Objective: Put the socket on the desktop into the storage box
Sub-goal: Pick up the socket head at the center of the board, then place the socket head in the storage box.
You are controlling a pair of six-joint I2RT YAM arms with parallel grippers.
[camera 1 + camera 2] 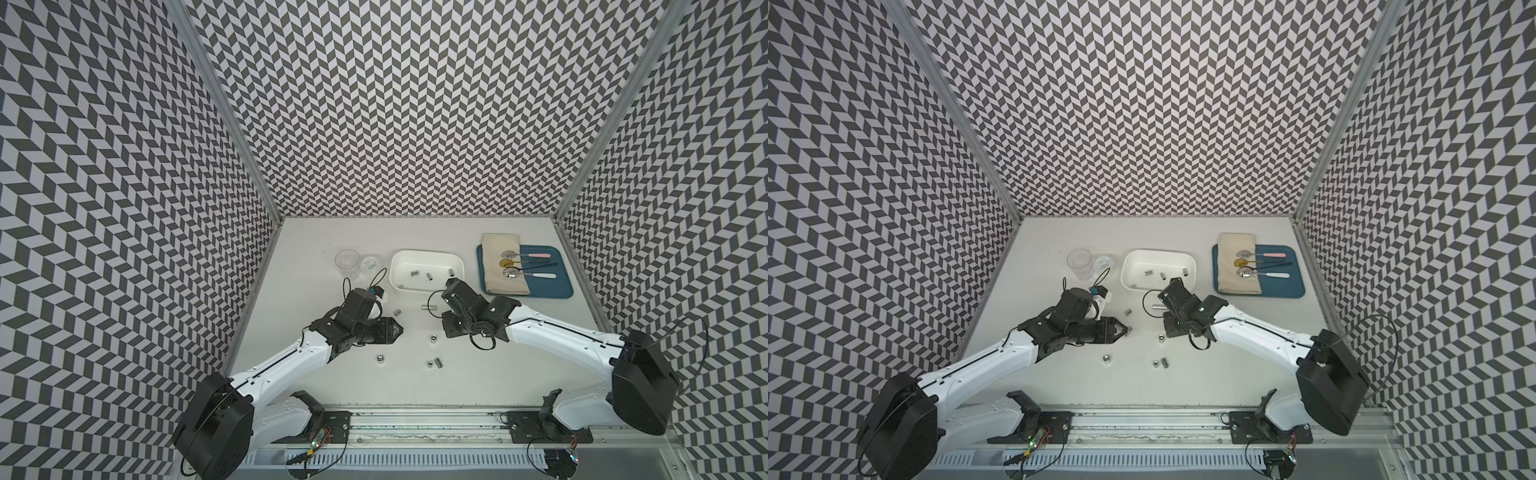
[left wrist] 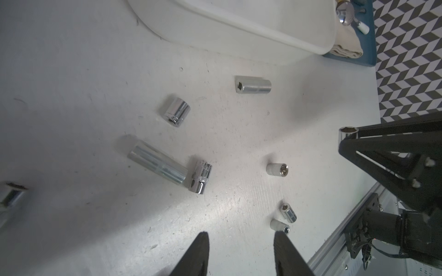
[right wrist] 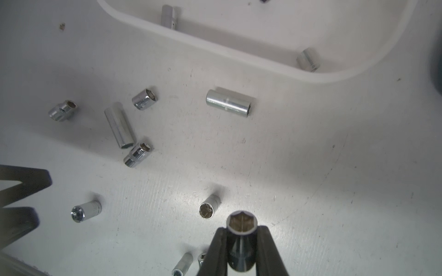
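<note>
Above the desktop [image 3: 311, 167], right gripper [image 3: 242, 230] clamps a socket [image 3: 241, 253] — lengthwise between its jaws, hex mouth outward; left gripper [image 2: 240, 239] part-open, empty.

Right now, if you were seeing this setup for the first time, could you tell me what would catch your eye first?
The black-and-white chevron walls dominate, boxing in the pale desktop. On it, small chrome sockets lie scattered between the two arms, with a few already in the white storage box at the back. The right gripper is shut on one socket, whose hex opening faces the wrist camera.
</note>
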